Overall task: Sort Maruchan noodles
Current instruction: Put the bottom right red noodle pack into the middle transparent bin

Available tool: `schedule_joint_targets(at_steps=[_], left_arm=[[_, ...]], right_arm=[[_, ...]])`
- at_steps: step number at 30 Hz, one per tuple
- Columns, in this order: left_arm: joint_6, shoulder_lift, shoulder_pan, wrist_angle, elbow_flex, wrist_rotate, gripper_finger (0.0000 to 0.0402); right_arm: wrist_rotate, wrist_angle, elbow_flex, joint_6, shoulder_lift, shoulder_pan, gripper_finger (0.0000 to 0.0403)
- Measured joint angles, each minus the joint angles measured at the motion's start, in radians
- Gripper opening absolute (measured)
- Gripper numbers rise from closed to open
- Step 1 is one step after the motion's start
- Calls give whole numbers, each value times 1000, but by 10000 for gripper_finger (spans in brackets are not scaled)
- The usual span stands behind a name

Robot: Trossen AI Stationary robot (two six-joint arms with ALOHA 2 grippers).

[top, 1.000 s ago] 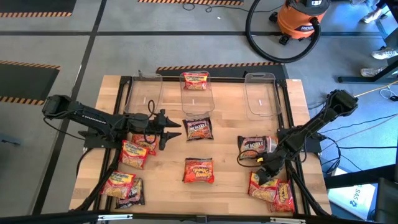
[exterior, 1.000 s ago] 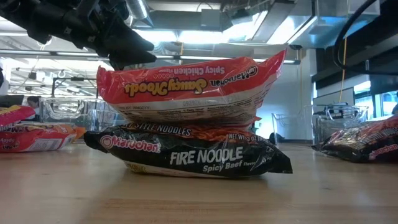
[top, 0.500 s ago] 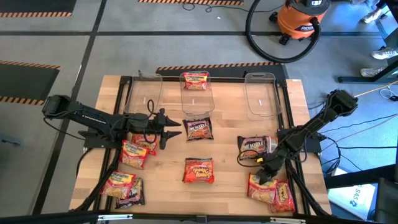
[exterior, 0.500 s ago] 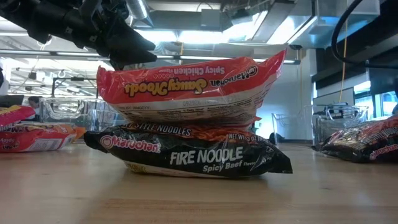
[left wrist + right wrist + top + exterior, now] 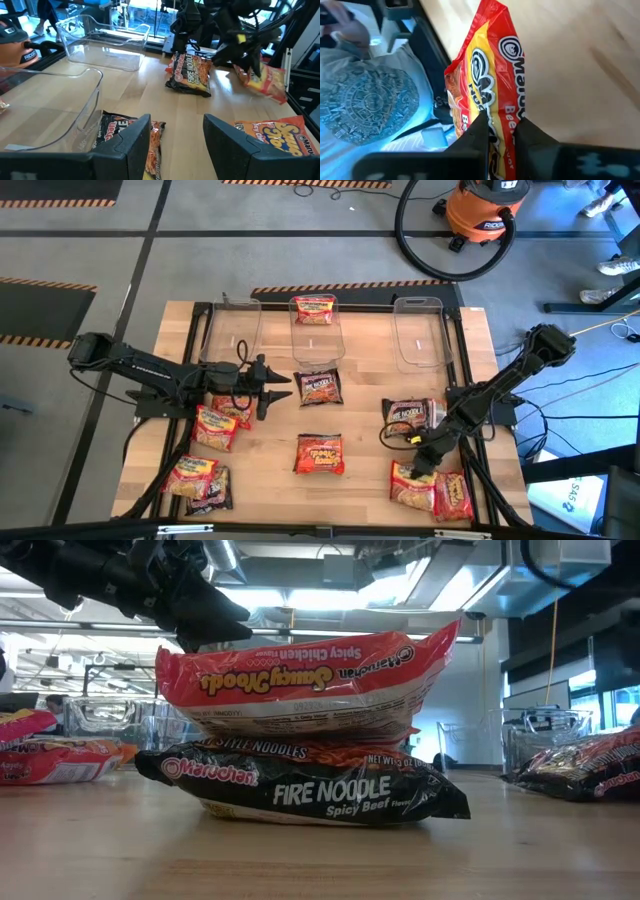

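Maruchan noodle packets lie scattered on the wooden table (image 5: 370,370). My right gripper (image 5: 420,465) is at the near right, shut on an orange-yellow packet (image 5: 412,486), next to a red packet (image 5: 455,496). My left gripper (image 5: 283,390) hovers open at the centre left, pointing toward a dark packet (image 5: 320,387) lying flat; nothing is between its fingers (image 5: 137,137). Another dark packet (image 5: 410,415) lies right of centre, and a red one (image 5: 320,452) lies near the middle. My right gripper pinches one end edge of the orange-yellow packet (image 5: 492,112) between its two fingers, coming from above on a slant. In the left wrist view the packet (image 5: 262,80) hangs tilted below the gripper. I cannot tell whether its low end touches the table.
Three clear tubs (image 5: 232,330) (image 5: 318,338) (image 5: 418,330) stand along the far edge; the middle one holds a red packet (image 5: 313,308). Several packets (image 5: 212,430) lie at the near left. Black frame rails (image 5: 480,480) run along both sides of the table.
My right gripper has taken hold of the orange-yellow packet and drawn it a little toward the table's left and near edge; the packet's gripped end has come up off the pile beside the red packet.
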Motion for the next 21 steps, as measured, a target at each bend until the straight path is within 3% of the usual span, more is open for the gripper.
schedule_joint_targets(at_steps=[6, 11, 21], left_arm=[[0, 0, 0, 0, 0, 0, 176], [5, 0, 0, 0, 0, 0, 176], [13, 0, 0, 0, 0, -4, 176]], right_arm=[[126, -5, 70, -142, 0, -23, 27], [221, -21, 136, -374, 0, -108, 28], [247, -186, 308, -859, 0, -361, 28]])
